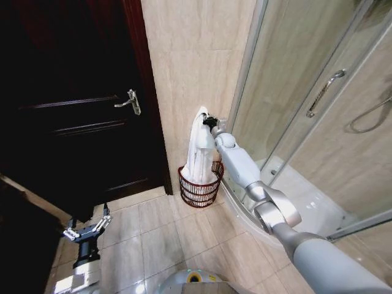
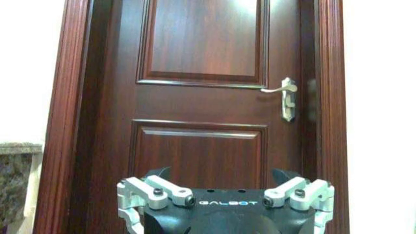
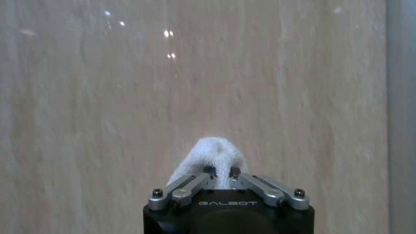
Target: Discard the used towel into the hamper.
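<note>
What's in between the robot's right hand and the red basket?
In the head view, the white towel hangs from the right hand down into the basket. Nothing else is in between.

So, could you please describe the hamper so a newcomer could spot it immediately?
Look at the beige tiled wall between the dark wooden door and the glass shower enclosure. At its foot stands the hamper, a round reddish-brown wire basket with a white towel hanging into it.

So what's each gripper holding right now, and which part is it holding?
The right gripper pinches the white towel at its top end, its lower part hanging into the hamper. The left gripper is open, holding nothing.
</note>
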`<state>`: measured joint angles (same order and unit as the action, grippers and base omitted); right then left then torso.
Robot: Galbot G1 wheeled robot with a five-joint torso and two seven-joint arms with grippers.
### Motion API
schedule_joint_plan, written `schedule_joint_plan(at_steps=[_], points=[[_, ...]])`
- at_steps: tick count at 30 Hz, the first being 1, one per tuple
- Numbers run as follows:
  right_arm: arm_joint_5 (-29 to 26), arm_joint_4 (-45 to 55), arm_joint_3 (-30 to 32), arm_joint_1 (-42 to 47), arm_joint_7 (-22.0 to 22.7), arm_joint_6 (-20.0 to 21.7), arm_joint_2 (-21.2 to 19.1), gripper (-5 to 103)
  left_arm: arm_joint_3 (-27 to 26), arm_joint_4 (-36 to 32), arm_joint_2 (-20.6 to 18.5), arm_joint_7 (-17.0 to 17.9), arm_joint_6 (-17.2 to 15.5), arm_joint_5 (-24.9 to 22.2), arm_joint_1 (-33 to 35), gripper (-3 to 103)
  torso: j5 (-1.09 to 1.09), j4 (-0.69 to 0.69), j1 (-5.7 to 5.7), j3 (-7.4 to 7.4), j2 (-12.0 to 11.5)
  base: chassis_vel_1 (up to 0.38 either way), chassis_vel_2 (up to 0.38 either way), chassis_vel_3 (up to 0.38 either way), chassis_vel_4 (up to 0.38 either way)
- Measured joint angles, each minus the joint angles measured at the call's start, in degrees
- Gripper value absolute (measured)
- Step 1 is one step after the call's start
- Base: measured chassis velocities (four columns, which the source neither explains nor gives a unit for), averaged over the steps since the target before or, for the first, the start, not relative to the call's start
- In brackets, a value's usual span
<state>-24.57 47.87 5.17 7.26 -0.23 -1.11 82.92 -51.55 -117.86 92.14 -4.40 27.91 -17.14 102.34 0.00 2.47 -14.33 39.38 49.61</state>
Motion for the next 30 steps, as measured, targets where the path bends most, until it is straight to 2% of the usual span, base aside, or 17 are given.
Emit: schedule_joint_plan(at_steps=[14, 23, 25, 30], points=[[2.0, -4.4, 2.6, 2.8, -1.9, -2.2, 0.7, 5, -0.1, -0.4, 0.0, -0.1, 0.8, 0.0, 0.8, 100, 0.00, 0.00, 1.71, -2.06, -3.8, 0.000, 0.000, 0.000, 0.000], [-1.1, -2.4, 1.2, 4.3, -4.5, -3.9, 2.5, 5, -0.4, 0.1, 0.0, -0.1, 1.5, -0.1, 0.9, 100, 0.00, 0.00, 2.68, -3.32, -6.0, 0.000, 0.000, 0.000, 0.000], [-3.7, -2.2, 1.2, 4.4, -3.9, -3.5, 3.5, 5, -0.6, 0.0, 0.0, -0.1, 1.6, -0.2, 1.1, 100, 0.00, 0.01, 2.96, -3.66, -6.6, 0.000, 0.000, 0.000, 0.000], [-6.4, -2.3, 1.8, 4.9, -2.3, -1.8, 3.9, 5, -1.1, -0.4, 0.0, -0.1, 1.8, -0.7, 1.3, 100, 0.00, 0.01, 3.43, -4.12, -7.5, 0.000, 0.000, 0.000, 0.000]])
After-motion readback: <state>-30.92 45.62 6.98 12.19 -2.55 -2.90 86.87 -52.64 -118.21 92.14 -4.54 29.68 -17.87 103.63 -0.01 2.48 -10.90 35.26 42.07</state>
